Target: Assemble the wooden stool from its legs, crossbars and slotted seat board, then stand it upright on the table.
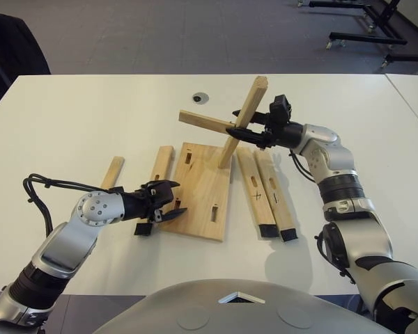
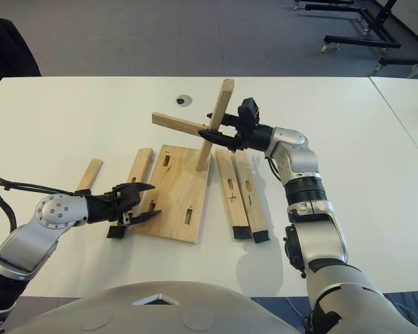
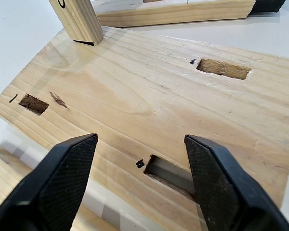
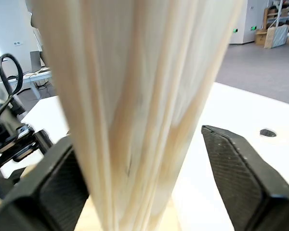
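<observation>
The slotted seat board [image 1: 203, 188] lies flat mid-table. One leg [image 1: 245, 117] stands tilted on the board's far right corner [image 3: 77, 21], with a crossbar [image 1: 203, 122] sticking out of it to the left. My right gripper [image 1: 242, 132] is opening around this leg at mid-height, its fingers [image 4: 231, 183] on either side. My left gripper [image 1: 168, 203] hangs open at the board's near left edge, its fingertips [image 3: 62, 183] straddling a slot [image 3: 169, 172]. Two more legs [image 1: 265, 191] with black caps lie right of the board. Another leg [image 1: 161, 163] lies along the board's left side.
A short wooden bar [image 1: 113, 172] lies left of the parts. A round cable port [image 1: 198, 98] is set in the white table [image 1: 76, 118] behind the board. Dark stand bases [image 1: 366, 35] sit on the floor beyond the far edge.
</observation>
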Controlling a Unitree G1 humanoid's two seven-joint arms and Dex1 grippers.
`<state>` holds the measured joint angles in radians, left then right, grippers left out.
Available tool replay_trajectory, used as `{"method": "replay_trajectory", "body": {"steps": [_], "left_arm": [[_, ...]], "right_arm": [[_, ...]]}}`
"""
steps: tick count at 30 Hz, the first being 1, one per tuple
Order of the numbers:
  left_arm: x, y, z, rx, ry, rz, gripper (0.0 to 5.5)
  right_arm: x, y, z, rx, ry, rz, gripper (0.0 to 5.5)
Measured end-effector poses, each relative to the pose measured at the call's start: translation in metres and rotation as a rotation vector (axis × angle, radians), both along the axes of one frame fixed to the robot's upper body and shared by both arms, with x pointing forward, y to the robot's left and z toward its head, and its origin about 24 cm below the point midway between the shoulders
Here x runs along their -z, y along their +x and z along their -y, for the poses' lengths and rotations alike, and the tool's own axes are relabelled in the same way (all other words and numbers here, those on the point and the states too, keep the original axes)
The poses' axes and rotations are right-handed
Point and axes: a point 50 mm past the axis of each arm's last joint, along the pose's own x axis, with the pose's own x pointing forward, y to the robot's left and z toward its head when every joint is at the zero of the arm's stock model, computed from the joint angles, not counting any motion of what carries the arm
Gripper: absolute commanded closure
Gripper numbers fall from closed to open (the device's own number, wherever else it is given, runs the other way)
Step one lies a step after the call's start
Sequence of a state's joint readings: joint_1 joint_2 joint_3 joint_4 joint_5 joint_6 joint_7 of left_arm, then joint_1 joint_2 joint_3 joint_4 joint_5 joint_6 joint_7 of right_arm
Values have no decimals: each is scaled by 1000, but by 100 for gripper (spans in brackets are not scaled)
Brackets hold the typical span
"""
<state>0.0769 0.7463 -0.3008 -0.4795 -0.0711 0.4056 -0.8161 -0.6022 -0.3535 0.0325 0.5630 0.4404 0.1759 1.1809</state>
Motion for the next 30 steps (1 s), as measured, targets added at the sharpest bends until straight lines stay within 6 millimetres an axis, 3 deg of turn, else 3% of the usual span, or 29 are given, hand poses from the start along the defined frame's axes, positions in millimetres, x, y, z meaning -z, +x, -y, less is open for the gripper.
{"method": "replay_trajectory", "body": {"steps": [7, 15, 18, 23, 30], "left_arm": [[0, 0, -1, -7, 0, 1, 219], [-2, -2, -4, -30, 3, -2, 219], [-2, -2, -3, -46, -2, -6, 219], [-1, 5, 6, -84, 9, 20, 219], [-1, 12, 14, -89, 60, 66, 219]], "right_arm": [[-15, 2, 3, 36, 56, 65, 11], [-94, -9, 12, 69, 341, 206, 11], [-145, -8, 16, 97, 473, 292, 11], [-190, -1, 0, 76, 520, 336, 11], [-188, 3, -15, 36, 502, 296, 11]]}}
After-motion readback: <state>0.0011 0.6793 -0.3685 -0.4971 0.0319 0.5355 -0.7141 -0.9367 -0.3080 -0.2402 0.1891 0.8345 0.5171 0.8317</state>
